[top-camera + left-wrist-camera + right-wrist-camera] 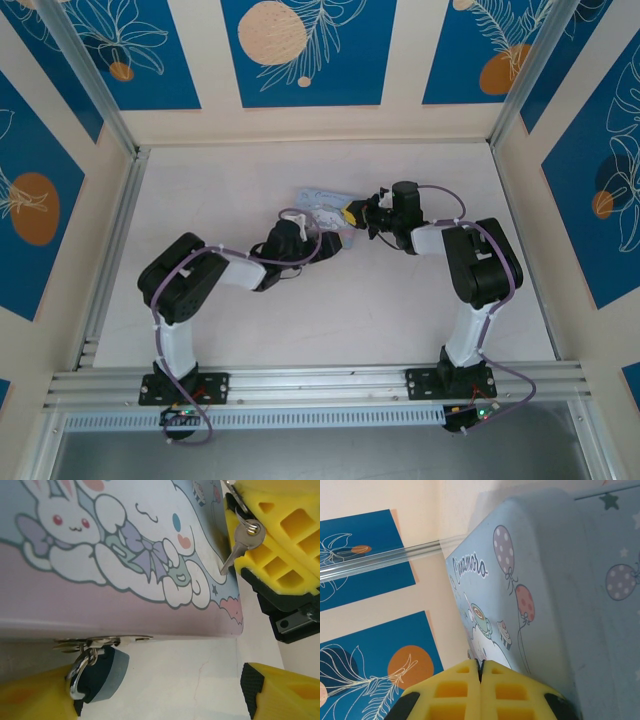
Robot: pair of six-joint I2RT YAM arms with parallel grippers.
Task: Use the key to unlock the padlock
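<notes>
Teal-dark padlock (102, 672) hangs by its silver shackle from the hasp (100, 641) on the tin box (125, 595) front edge, at btm-left of the L wrist view, body against one yellow finger (30, 700) of the left gripper (150, 700). Those jaws stand wide – the other finger is well off to the right, nothing clamped btwn them. The key (240, 545) is up at the box's right corner, dangling on a ring, blade pointing down-left, apart from the padlock. It hangs from the right gripper (481, 672), whose yellow fingers are pressed tight together w/ no gap – pinching the key's ring end. Box lies on the white table (200, 675).
</notes>
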